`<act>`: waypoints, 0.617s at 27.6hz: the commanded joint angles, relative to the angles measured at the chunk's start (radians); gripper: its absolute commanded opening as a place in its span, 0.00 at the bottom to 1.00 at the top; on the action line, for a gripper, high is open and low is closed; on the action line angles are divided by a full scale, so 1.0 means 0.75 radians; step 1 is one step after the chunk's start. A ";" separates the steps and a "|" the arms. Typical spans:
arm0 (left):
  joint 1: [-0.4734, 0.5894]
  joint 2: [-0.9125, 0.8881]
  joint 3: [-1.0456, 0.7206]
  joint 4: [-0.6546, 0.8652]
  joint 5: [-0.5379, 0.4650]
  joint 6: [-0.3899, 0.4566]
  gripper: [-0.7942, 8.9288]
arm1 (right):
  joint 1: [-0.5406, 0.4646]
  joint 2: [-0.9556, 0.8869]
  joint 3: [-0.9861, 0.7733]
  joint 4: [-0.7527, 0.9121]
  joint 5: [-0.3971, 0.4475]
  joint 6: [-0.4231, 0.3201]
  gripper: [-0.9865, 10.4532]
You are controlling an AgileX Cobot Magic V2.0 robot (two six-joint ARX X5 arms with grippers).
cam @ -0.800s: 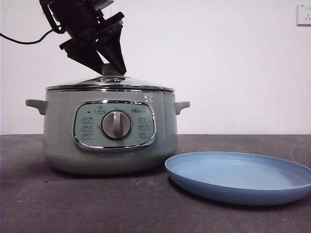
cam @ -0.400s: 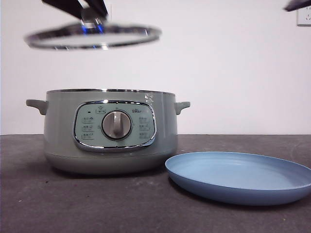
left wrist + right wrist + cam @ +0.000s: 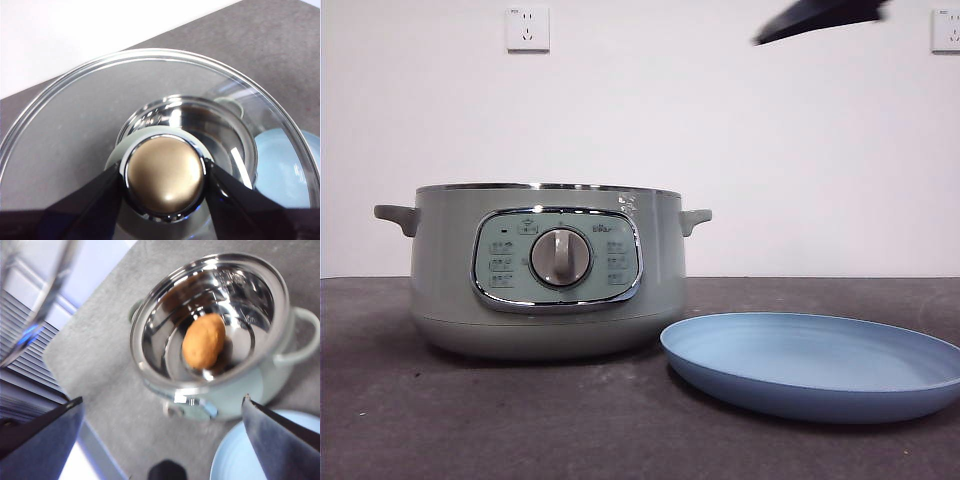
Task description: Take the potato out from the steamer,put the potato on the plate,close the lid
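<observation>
The potato [image 3: 203, 341] lies inside the open steamer [image 3: 215, 330].

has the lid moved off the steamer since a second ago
Yes. The lid sat on the steamer a second ago, then rose above its rim and has left the front view; the left gripper holds its knob up high.

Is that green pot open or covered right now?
Open. The steamer has no lid, exposing the potato; the left hand holds the lid.

I'm counting one pot [image 3: 548, 270], one potato [image 3: 203, 341], one plate [image 3: 815, 364], one glass lid [image 3: 150, 135], two wall sockets [image 3: 527, 28], and two claws [image 3: 165, 175] showing.
</observation>
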 commanded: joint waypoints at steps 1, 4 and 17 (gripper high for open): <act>0.017 -0.083 0.006 -0.018 0.002 0.002 0.07 | 0.069 0.171 0.143 0.008 0.072 0.014 0.63; 0.024 -0.153 0.006 -0.094 -0.033 0.002 0.07 | 0.132 0.353 0.315 -0.003 0.134 0.011 0.63; 0.025 -0.339 0.006 -0.275 -0.100 -0.024 0.07 | 0.308 1.045 0.776 -0.044 0.520 -0.070 0.63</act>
